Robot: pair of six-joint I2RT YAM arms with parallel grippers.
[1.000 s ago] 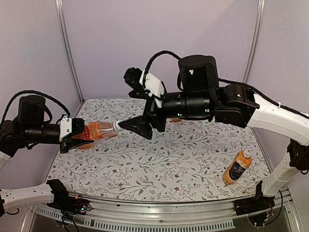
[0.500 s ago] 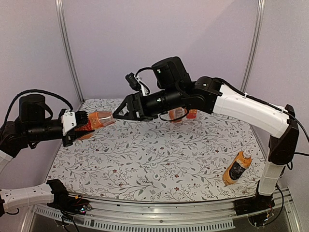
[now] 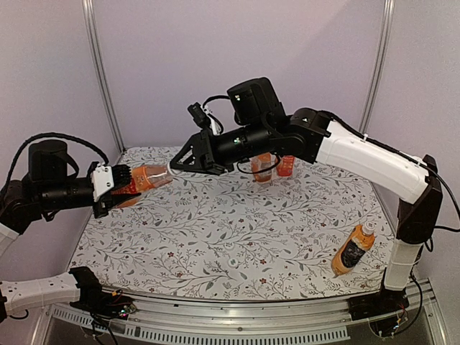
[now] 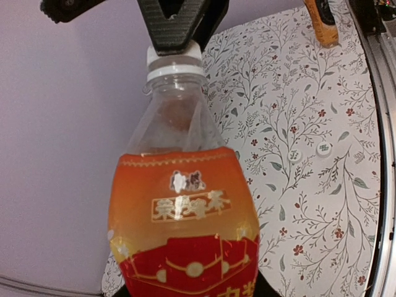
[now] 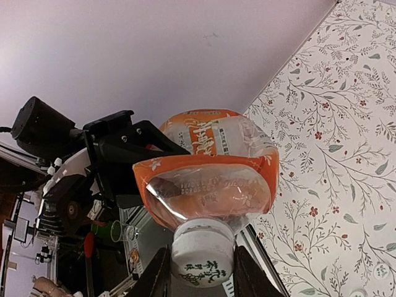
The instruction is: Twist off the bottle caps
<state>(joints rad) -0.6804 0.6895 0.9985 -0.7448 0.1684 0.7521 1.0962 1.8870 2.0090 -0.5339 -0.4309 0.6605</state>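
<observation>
My left gripper point(image 3: 118, 188) is shut on the lower body of a clear bottle point(image 3: 146, 177) of orange liquid, held off the table, neck pointing right. In the left wrist view the bottle point(image 4: 182, 198) fills the middle of the frame and hides my own fingers. Its white bottle cap point(image 4: 174, 60) sits between the black fingers point(image 4: 176, 21) of the right gripper. My right gripper point(image 5: 202, 272) is shut on that cap point(image 5: 202, 257), with a finger point(image 5: 156, 278) pressed on each side. The right gripper point(image 3: 173, 167) meets the cap above the table's left side.
A dark-labelled bottle point(image 3: 353, 250) with a white cap point(image 3: 369, 228) lies at the table's right edge. Two more orange bottles point(image 3: 263, 169) stand at the back, partly behind the right arm. Two loose white caps point(image 4: 323, 148) lie on the floral cloth point(image 3: 237, 223).
The right gripper's fingers have closed from wide open onto the cap. The right gripper came down a little, and the left arm held the bottle about still.
</observation>
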